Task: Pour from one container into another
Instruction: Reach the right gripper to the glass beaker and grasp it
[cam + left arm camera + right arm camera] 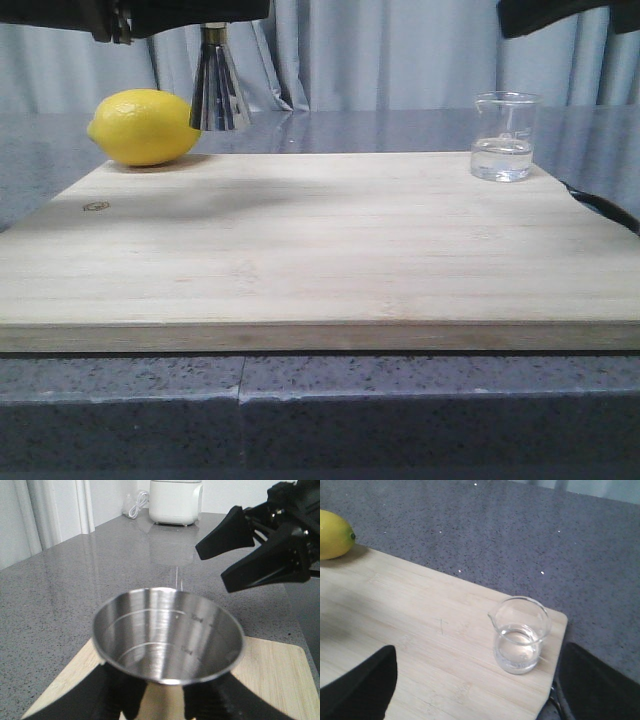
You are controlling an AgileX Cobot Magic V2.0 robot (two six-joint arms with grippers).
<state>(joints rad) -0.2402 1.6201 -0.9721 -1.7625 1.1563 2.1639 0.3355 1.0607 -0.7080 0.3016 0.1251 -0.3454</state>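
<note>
My left gripper (162,706) is shut on the steel jigger (167,635), which it holds upright with the open cup facing up and empty. In the front view the jigger's lower cone (218,92) hangs in front of the lemon at the board's far left. The glass beaker (504,137) stands at the board's far right corner with a little clear liquid in it. The beaker (519,636) lies ahead of my right gripper (480,690), between its widely spread fingers and apart from both. The right gripper (235,555) also shows open in the left wrist view.
A yellow lemon (145,127) lies at the far left of the wooden board (320,250). A black cable (600,205) runs off the board's right edge. Grey counter surrounds the board. A white appliance (175,502) stands far back on it.
</note>
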